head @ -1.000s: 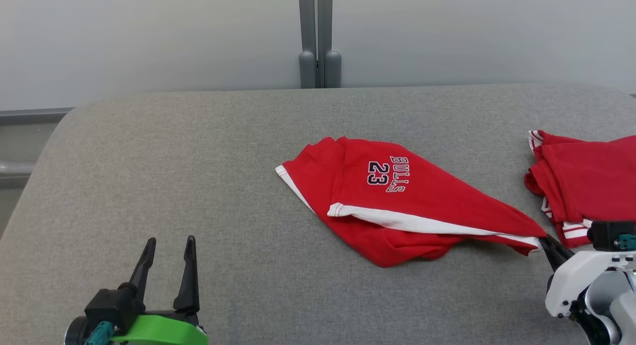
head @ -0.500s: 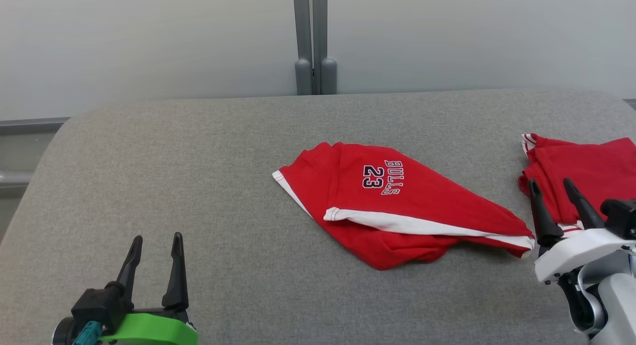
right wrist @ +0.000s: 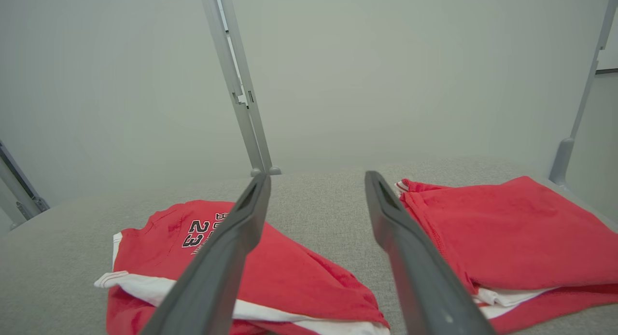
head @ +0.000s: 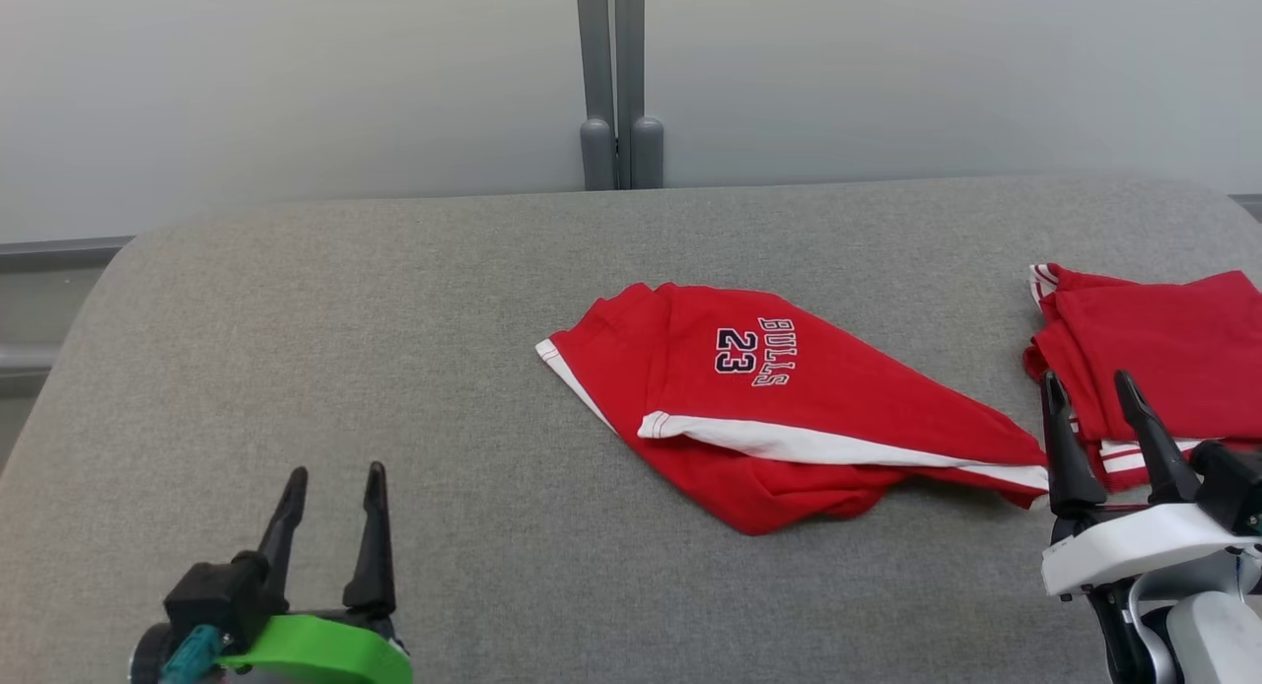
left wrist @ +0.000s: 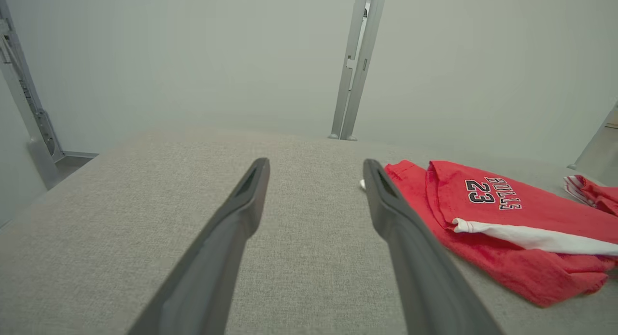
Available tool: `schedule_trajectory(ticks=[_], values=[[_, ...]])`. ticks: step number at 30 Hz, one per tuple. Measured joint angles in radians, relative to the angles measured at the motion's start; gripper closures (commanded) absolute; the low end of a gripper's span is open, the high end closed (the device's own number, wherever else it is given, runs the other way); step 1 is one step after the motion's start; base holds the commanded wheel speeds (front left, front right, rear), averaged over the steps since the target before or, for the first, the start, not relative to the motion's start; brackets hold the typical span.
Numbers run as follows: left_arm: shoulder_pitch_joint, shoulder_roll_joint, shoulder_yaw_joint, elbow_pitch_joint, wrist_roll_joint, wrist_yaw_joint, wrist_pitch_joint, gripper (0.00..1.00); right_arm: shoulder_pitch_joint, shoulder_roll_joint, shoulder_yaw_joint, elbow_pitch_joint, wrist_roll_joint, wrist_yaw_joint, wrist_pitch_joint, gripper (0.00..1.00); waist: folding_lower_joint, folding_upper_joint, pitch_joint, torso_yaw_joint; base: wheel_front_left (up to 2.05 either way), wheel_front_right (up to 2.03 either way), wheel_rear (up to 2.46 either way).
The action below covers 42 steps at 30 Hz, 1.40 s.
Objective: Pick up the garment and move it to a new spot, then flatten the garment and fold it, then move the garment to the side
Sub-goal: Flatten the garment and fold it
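The red stack [head: 1163, 349] right of the garment [head: 789, 408] was cut off at the picture edge. A grey table [head: 345, 319] lay under the garment; a pale wall [head: 296, 83] and grey post [head: 613, 83] stood beyond it. My right pincer [head: 1088, 380], fingers apart and empty, stood just beside the garment's right tip; my left pincer [head: 335, 474], likewise apart, well left of it
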Motion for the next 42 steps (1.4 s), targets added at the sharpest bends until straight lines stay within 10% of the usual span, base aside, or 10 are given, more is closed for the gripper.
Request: schedule_trajectory(ticks=[17, 34, 39, 42], values=[[-0.313, -0.072, -0.156, 0.156, -0.215, -0.079, 0.518, 0.00, -0.062, 0.006, -0.026, -0.041, -0.019, 0.000, -0.002, 0.00, 0.0000, 0.0000, 0.132, -0.104, 0.00, 0.00, 0.00], [-0.475, -0.067, -0.198, 0.381, -0.312, -0.093, 0.575, 0.00, -0.101, 0.019, -0.031, -0.032, -0.018, 0.000, -0.003, 0.00, 0.0000, 0.0000, 0.249, -0.247, 0.00, 0.00, 0.00], [-0.478, -0.067, -0.216, 0.393, -0.321, -0.096, 0.553, 1.00, -0.099, 0.018, -0.041, -0.030, -0.019, 0.000, -0.003, 0.00, 0.0000, 0.0000, 0.244, -0.248, 0.00, 0.00, 0.00], [-0.477, -0.067, -0.233, 0.383, -0.330, -0.096, 0.543, 1.00, -0.095, 0.018, -0.040, -0.025, -0.021, 0.000, -0.003, 0.00, 0.0000, 0.0000, 0.230, -0.238, 0.00, 0.00, 0.00]])
